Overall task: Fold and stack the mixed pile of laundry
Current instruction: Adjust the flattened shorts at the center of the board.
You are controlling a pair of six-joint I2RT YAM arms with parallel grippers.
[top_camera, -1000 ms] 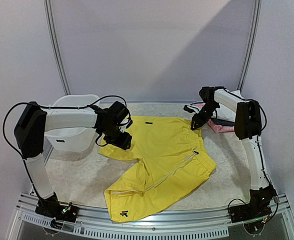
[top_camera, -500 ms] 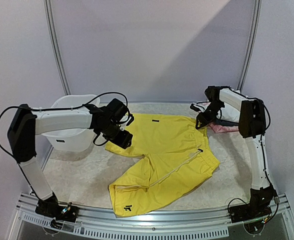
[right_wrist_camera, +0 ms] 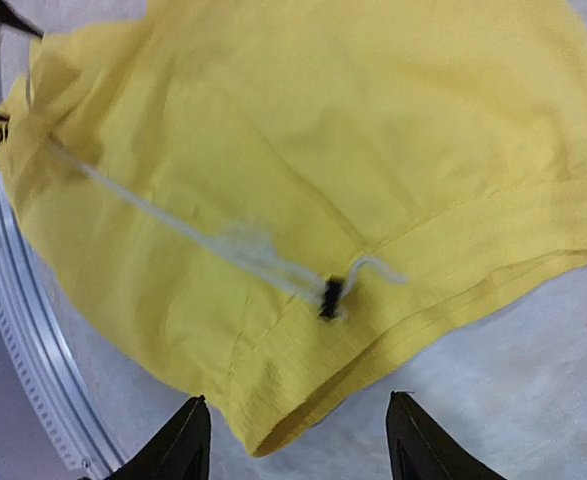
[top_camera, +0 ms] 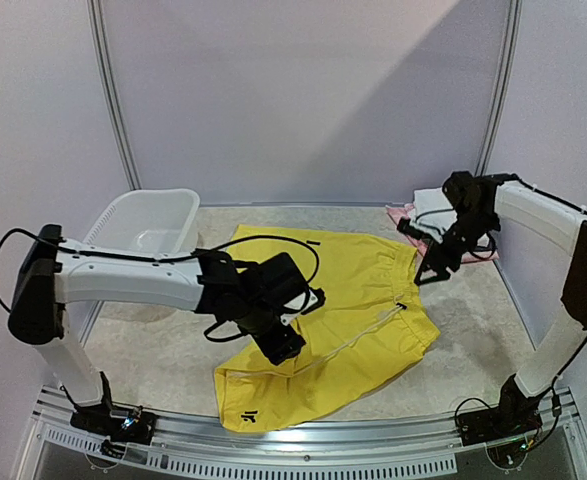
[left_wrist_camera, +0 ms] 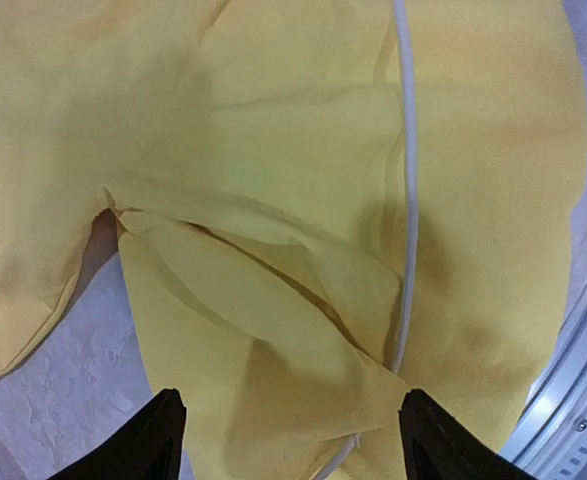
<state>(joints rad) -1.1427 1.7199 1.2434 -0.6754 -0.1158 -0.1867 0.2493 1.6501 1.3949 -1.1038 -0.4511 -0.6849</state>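
The yellow shorts lie spread flat on the table, waistband to the right, one leg reaching the front edge. A white drawstring runs across them, ending at a black eyelet. My left gripper hovers over the crotch and front leg, open; in the left wrist view its fingers straddle loose yellow folds without pinching them. My right gripper hangs open just off the waistband's right end, and the waistband corner shows between its fingertips.
A white plastic basket stands at the back left. A pink and white cloth lies at the back right behind the right arm. The metal rail of the table's front edge runs close to the shorts' leg.
Both grippers have widened and let go of the shorts. The left one swung from the back-left corner forward over the middle. The right one drew back to the right of the waistband.
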